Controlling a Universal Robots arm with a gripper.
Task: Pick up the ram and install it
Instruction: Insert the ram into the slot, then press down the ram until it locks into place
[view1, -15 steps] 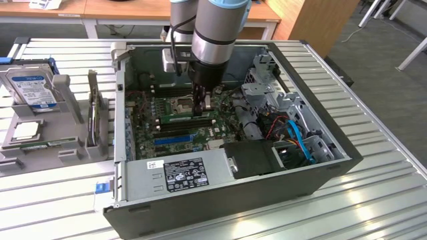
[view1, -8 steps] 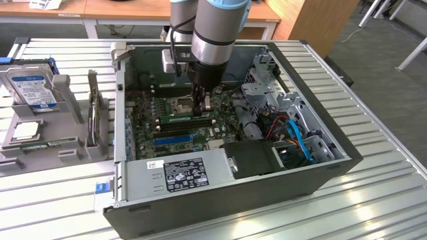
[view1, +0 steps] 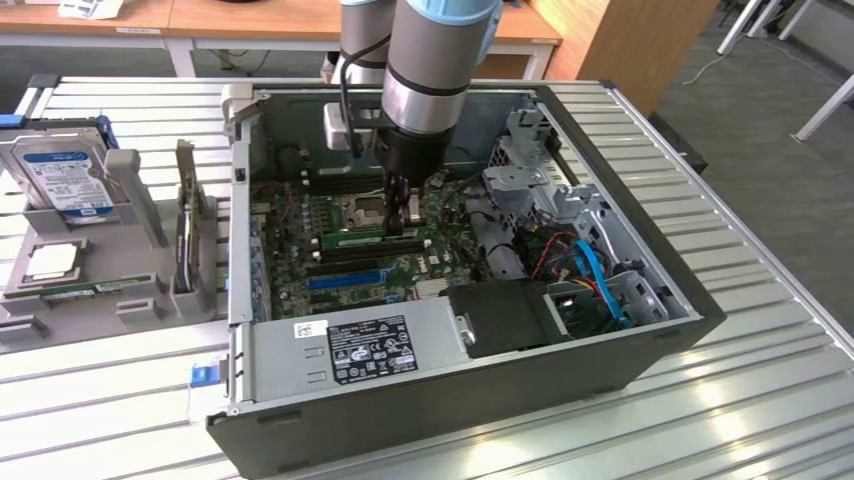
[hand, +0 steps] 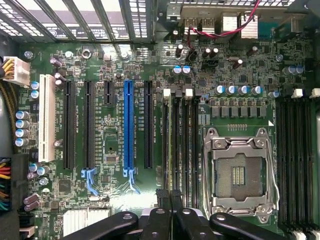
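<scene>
Item one: my gripper (hand: 170, 200), fingers shut on nothing, above the ram (view1: 376, 238), which sits in its slot.

Item two: motherboard (hand: 110, 170), flat in the open case (view1: 641, 250); empty CPU socket (hand: 239, 172) at twelve o'clock of the slots, blue slot (hand: 128, 127) at six.

Item three: hard drive (view1: 60, 175), racked outside the case, at nine o'clock.

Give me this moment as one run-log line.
gripper: shut | position: over the ram in its motherboard slot | CPU socket: empty
</scene>
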